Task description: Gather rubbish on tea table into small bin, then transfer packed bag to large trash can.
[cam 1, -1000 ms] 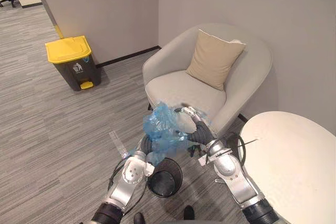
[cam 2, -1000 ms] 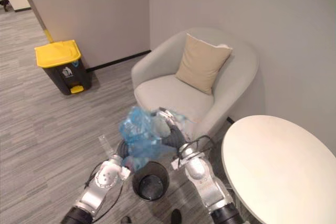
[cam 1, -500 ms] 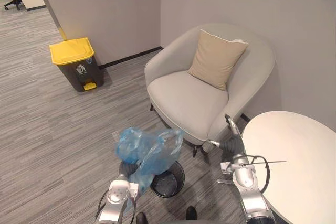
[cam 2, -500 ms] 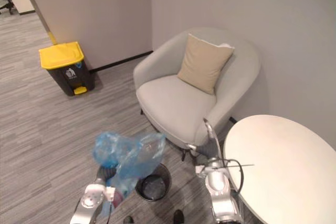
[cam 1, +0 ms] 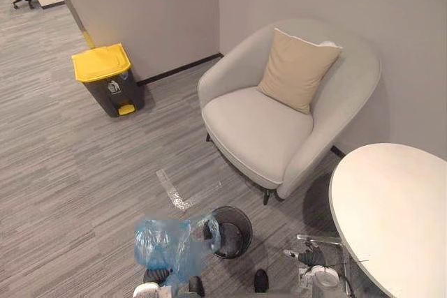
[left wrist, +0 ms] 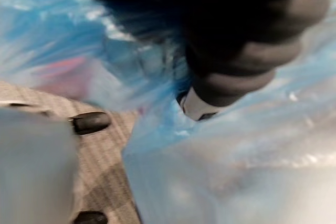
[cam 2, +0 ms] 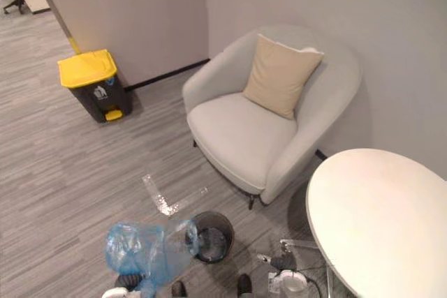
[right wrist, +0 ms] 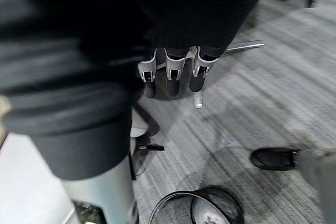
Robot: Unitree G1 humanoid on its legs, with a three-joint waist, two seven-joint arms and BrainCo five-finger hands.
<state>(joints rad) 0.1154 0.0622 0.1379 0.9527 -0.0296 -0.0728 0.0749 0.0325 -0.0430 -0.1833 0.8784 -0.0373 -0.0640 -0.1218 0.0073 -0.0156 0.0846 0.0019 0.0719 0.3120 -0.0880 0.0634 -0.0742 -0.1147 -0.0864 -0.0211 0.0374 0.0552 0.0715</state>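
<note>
Left eye view: grey striped floor [cam 1: 63,172], armchair [cam 1: 262,127] by the wall, yellow-lidded large trash can [cam 1: 105,85] well apart across open carpet. The blue bag [cam 1: 167,246] is just beside the small bin [cam 1: 234,232], away from the round tabletop [cam 1: 394,207].

Right eye view: a tape strip [cam 2: 164,200] lies between the bin and the can.

Left wrist view: the left hand [left wrist: 199,103] is buried in the bag's plastic and grips it. Something pink shows through.

Right wrist view: the right hand [right wrist: 173,69] has relaxed fingers and holds nothing, above the floor.

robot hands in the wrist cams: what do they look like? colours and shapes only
Right robot hand: dark ribbed cover over the back and wrist, then a row of silver fingers with dark tips. Left robot hand: the same dark ribbed cover in rounded folds.
</note>
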